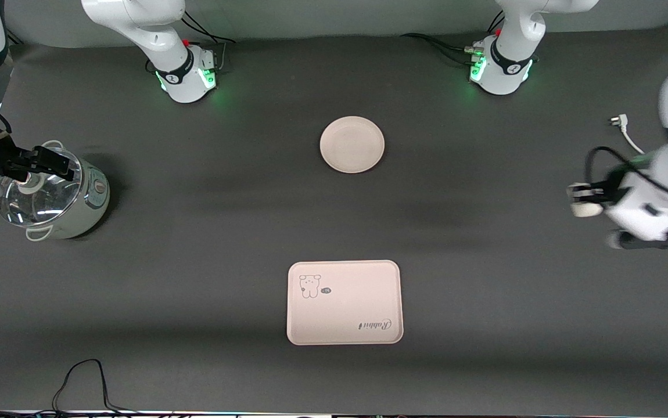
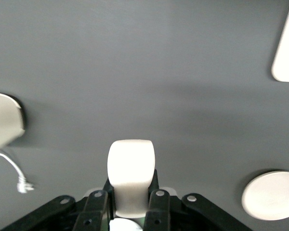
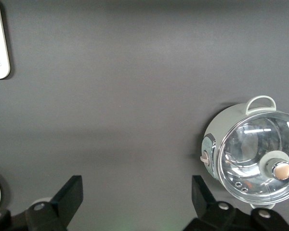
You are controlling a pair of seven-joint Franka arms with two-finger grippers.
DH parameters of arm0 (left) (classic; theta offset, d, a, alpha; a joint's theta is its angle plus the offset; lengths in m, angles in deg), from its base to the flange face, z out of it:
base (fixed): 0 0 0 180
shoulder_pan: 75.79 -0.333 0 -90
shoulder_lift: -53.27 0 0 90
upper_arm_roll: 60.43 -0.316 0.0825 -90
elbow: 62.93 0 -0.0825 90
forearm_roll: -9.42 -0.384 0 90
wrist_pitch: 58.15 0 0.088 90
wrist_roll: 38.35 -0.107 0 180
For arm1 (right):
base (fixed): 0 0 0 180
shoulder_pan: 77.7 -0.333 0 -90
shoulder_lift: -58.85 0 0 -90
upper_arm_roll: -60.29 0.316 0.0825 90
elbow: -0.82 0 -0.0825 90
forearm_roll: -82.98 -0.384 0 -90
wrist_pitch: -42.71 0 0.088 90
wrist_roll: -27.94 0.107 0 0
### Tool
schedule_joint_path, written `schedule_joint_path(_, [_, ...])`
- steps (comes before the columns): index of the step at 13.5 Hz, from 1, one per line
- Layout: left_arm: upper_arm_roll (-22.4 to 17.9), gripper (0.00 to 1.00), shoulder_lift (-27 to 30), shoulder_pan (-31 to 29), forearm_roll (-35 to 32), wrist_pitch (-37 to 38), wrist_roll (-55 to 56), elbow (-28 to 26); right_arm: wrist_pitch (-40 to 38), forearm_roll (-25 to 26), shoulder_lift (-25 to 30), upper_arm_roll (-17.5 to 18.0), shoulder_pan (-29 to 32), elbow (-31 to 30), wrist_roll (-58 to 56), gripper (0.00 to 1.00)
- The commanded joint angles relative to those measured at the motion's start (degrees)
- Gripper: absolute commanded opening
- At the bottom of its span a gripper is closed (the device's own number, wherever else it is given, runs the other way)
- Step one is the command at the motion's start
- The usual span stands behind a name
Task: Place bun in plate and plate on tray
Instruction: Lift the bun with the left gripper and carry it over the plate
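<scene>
The off-white bun (image 1: 585,206) is held in my left gripper (image 1: 581,197), up in the air over the table at the left arm's end. In the left wrist view the fingers (image 2: 97,204) are shut on the bun (image 2: 131,166). The round cream plate (image 1: 352,144) lies in the middle of the table and also shows in the left wrist view (image 2: 272,195). The pink rectangular tray (image 1: 344,302) with the cartoon animal lies nearer to the front camera than the plate. My right gripper (image 1: 55,164) is open and empty by the pot; its wrist view shows the jaws (image 3: 137,192) wide apart.
A pale green pot with a glass lid (image 1: 55,197) stands at the right arm's end of the table, also in the right wrist view (image 3: 253,151). A white plug with cable (image 1: 620,122) lies near the left arm's end. A black cable (image 1: 78,377) runs along the front edge.
</scene>
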Motion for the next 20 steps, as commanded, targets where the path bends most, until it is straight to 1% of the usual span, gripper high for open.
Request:
schedule_joint_path(1, [5.30,0.28,-0.22,3.49,0.22,0.35,13.50,0.74,0.08,0.69,0.92,-0.20,-0.28,-0.62,-1.22,1.00])
schedule_joint_path(4, [14.08,0.28,-0.92,3.67,1.90,-2.20,25.29,-0.57,0.08,0.69,0.92,-0.20,-0.28,-0.62,-1.22,1.00])
schedule_joint_path(5, [16.55,0.28,-1.19,4.19,1.98,-3.60,28.63,-1.63,0.08,0.69,0.92,-0.20,-0.28,-0.62,-1.22,1.00])
schedule_joint_path(6, [18.14,0.28,-1.28,5.24,2.07,-5.96,31.53,-3.46,0.08,0.69,0.92,-0.20,-0.28,-0.62,-1.22,1.00])
schedule_joint_path(7, [18.85,0.28,-1.28,6.99,2.07,-8.94,34.43,-5.83,0.08,0.69,0.92,-0.20,-0.28,-0.62,-1.22,1.00])
schedule_joint_path(9, [18.95,0.28,-1.19,10.95,1.98,-15.36,39.10,-10.67,0.08,0.69,0.92,-0.20,-0.28,-0.62,-1.22,1.00])
schedule_joint_path(11, [18.95,0.28,-1.10,13.94,1.98,-20.81,39.38,-15.85,0.08,0.69,0.92,-0.20,-0.28,-0.62,-1.22,1.00])
schedule_joint_path(13, [18.86,0.27,-0.58,17.45,1.98,-28.35,39.56,-23.13,0.08,0.69,0.92,-0.20,-0.28,-0.62,-1.31,1.00])
schedule_joint_path(15, [18.95,0.27,-0.66,19.31,1.98,-34.61,41.22,-28.42,-0.01,0.69,0.92,-0.20,-0.28,-0.62,-1.22,1.00])
schedule_joint_path(20, [19.04,0.27,-1.36,25.46,2.07,-45.25,45.26,-38.09,-0.01,0.69,0.92,-0.20,-0.28,-0.62,-1.22,1.00])
